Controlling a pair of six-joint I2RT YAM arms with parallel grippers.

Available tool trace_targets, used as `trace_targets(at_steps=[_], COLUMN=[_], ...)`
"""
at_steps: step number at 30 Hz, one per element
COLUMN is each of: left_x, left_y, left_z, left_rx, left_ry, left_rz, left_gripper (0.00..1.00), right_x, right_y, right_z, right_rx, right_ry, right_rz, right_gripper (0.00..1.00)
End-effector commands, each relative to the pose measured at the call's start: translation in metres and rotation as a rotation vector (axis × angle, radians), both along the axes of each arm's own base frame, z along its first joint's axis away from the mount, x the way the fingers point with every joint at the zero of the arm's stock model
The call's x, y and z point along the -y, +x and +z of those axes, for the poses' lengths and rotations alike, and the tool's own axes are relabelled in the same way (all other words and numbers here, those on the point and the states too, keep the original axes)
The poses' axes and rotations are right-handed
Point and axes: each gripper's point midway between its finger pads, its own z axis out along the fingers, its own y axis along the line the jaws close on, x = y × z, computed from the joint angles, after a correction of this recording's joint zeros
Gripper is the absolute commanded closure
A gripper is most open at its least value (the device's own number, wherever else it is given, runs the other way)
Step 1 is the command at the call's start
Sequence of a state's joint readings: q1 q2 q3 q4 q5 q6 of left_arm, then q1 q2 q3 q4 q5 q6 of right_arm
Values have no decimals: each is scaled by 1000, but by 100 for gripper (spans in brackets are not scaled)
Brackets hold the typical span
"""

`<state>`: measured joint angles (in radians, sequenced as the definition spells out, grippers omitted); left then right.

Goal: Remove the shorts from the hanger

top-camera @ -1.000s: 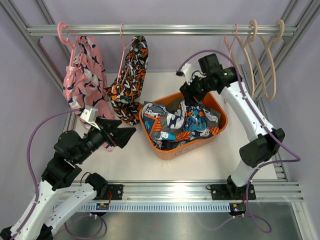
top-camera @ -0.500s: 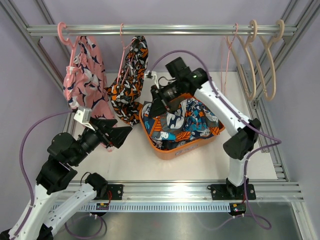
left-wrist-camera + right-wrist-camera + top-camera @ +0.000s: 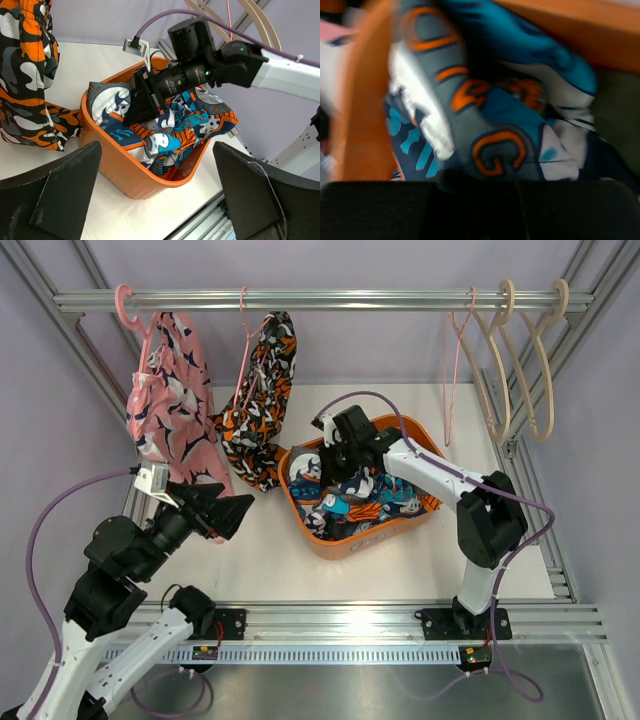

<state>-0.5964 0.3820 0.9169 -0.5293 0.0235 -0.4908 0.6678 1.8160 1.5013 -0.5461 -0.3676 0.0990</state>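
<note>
Pink printed shorts [image 3: 165, 400] hang on a pink hanger [image 3: 126, 302] at the rail's left end. Orange, black and white print shorts [image 3: 260, 400] hang on the second pink hanger [image 3: 243, 310]; they also show in the left wrist view [image 3: 27, 75]. Blue, orange and white print shorts [image 3: 365, 490] lie in an orange basket [image 3: 345, 538]. My right gripper [image 3: 325, 458] is low over the basket's left part, on that cloth [image 3: 485, 115]; its fingers look shut with no cloth seen between them [image 3: 145, 107]. My left gripper [image 3: 228, 512] is open and empty, left of the basket.
An empty thin pink hanger [image 3: 458, 360] and two empty wooden hangers [image 3: 530, 350] hang at the rail's right end. The basket [image 3: 115, 165] stands mid-table, just ahead of my left fingers [image 3: 60, 190]. Metal frame posts stand at both sides.
My right gripper has swung left from the basket's far right side and dropped low over its left part. My left arm has drawn back slightly to the left.
</note>
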Motion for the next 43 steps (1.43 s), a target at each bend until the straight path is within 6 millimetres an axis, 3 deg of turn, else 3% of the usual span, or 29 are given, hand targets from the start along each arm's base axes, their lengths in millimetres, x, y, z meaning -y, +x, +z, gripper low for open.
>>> trace_targets(at_steps=[1,5,8,11,14,15,18,19,21,22,23,25,26,28,29,30,35,43], left_x=[1,7,8,9,9,9,8,6,3,2,1,-9,-12,-17,-18,-19,-20,-15], left_y=[5,9,12,14,15,15,12,12,10,9,8,10,9,7,6,6,2,0], left_z=[20,18,13,5,-2,-3,-1,0,3,2,4,-2,1,-4,-4,-5,-9,-15], left_rx=[44,31,17,4,-10,-12,-7,-3,6,1,8,-17,-15,-30,-29,-31,-34,-53], left_ry=[-37,-29,-12,-3,3,3,-10,-13,-19,-18,-17,14,18,40,42,44,25,13], left_rz=[12,-3,-1,0,3,3,6,11,20,21,23,75,84,100,101,104,101,76], left_gripper=[1,1,1,1,1,1,1,1,1,1,1,1,1,1,1,1,1,1], right_x=[33,51,53,49,49,47,60,65,80,86,91,109,117,128,137,141,184,214], right_y=[37,34,36,37,26,14,-8,-11,-17,-17,-16,-14,-21,-26,-34,-37,-53,-71], right_z=[-41,-83,-81,-41,44,68,136,150,182,190,196,210,224,228,249,244,275,270], right_rx=[78,59,110,222,370,375,475,499,529,519,519,547,582,614,685,686,816,832], right_ry=[-153,-246,-248,-195,-83,-37,33,41,44,45,40,10,21,22,55,61,122,82], right_rz=[-201,-212,-166,-78,43,105,215,217,182,141,112,13,-9,-53,-86,-108,-350,-446], right_gripper=[82,83,80,68,54,49,29,21,19,18,6,1,1,1,0,0,1,0])
